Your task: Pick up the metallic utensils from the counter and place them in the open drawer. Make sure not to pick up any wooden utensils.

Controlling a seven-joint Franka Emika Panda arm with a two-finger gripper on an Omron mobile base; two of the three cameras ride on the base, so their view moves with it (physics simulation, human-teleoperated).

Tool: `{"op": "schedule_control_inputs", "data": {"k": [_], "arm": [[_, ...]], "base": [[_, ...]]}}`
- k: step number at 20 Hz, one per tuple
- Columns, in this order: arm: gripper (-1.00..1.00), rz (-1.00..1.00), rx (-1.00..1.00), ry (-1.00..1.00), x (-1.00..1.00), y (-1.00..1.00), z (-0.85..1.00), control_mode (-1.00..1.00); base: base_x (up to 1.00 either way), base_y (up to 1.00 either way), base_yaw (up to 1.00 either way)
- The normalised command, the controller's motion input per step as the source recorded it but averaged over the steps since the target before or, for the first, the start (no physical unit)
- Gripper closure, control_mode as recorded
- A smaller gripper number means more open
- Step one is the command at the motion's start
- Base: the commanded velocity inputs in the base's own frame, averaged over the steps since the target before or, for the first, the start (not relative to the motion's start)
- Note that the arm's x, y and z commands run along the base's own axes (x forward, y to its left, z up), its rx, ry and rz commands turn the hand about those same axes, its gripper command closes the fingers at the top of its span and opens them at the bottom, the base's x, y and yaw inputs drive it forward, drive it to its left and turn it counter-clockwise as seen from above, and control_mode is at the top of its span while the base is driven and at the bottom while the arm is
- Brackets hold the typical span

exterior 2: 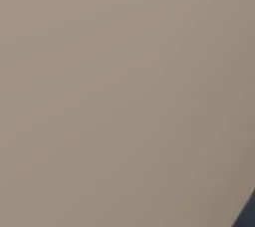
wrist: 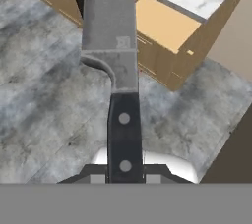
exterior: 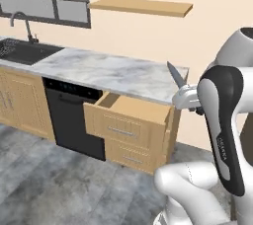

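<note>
knife [wrist: 110, 36] blade tip cut off at top edge, handle end hidden between jaws

Black-handled knife [wrist: 118, 70] aloft, point-up, beside open drawer [exterior: 129, 118].

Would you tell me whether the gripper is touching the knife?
Touching: in the hand view the gripper closes on the knife by its black handle.

The knife [exterior: 176, 77] sits in the end effector [exterior: 188, 98], right of the open drawer [exterior: 129, 119] under the counter [exterior: 104, 70].
</note>
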Motion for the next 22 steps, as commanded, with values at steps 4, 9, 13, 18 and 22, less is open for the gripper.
{"op": "schedule_control_inputs", "data": {"k": [4, 9, 13, 18, 22], "arm": [[1.00, 0.00, 0.00, 0.00, 0.00, 0.00, 0.00, 1.00], [1.00, 0.00, 0.00, 0.00, 0.00, 0.00, 0.00, 1.00], [1.00, 0.00, 0.00, 0.00, 0.00, 0.00, 0.00, 1.00], [1.00, 0.00, 0.00, 0.00, 0.00, 0.00, 0.00, 1.00], [1.00, 0.00, 0.00, 0.00, 0.00, 0.00, 0.00, 1.00]], "base": [[0.35, -0.98, 0.47], [0.36, -0.87, 0.48], [0.08, -0.79, 0.53], [-0.05, -0.50, 0.56], [0.40, -0.73, 0.51]]}}
